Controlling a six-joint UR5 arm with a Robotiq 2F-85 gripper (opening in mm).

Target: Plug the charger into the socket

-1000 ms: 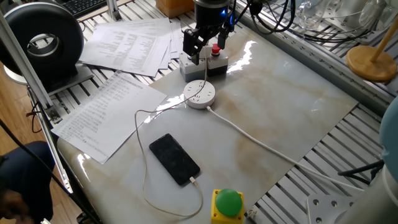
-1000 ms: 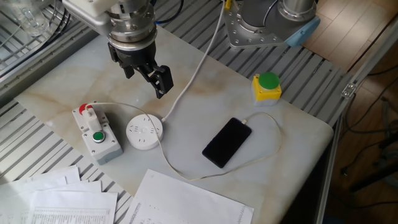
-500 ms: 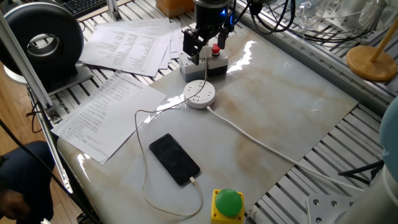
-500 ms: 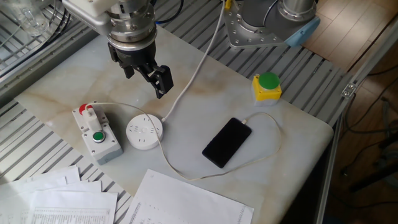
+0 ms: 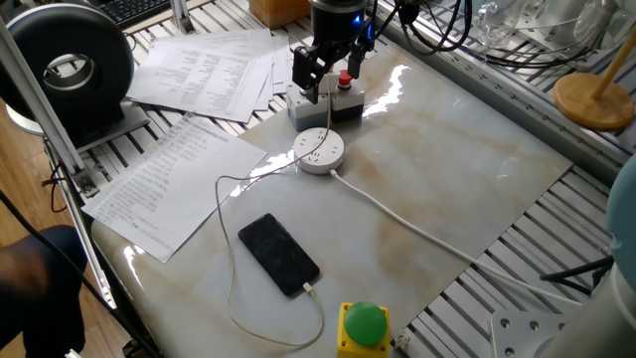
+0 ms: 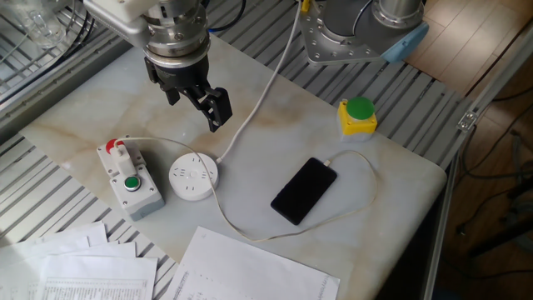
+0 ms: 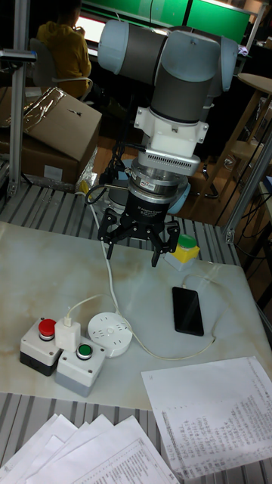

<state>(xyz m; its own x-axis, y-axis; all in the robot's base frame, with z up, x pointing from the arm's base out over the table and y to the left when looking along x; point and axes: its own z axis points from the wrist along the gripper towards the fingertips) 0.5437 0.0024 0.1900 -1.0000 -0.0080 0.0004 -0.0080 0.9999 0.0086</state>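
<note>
The charger [image 7: 69,331], a small white cube, lies on the grey button box [image 7: 57,361] beside its red button, just left of the socket [image 7: 109,333]. In the other fixed view the charger [image 6: 119,147] shows at the box's red-button end. Its thin cable loops around to the black phone [image 6: 304,191]. The round white socket [image 6: 193,177] [image 5: 320,150] sits flat on the table, slots up. My gripper [image 6: 197,102] [image 7: 134,240] [image 5: 328,72] hangs open and empty, well above the table, over the area behind the box and socket.
A yellow box with a green dome button [image 6: 358,115] stands near the table edge beyond the phone. The socket's thick cord [image 5: 417,229] crosses the marble slab. Printed sheets [image 5: 169,169] [image 7: 211,408] lie along the edge by the grey box [image 6: 132,185].
</note>
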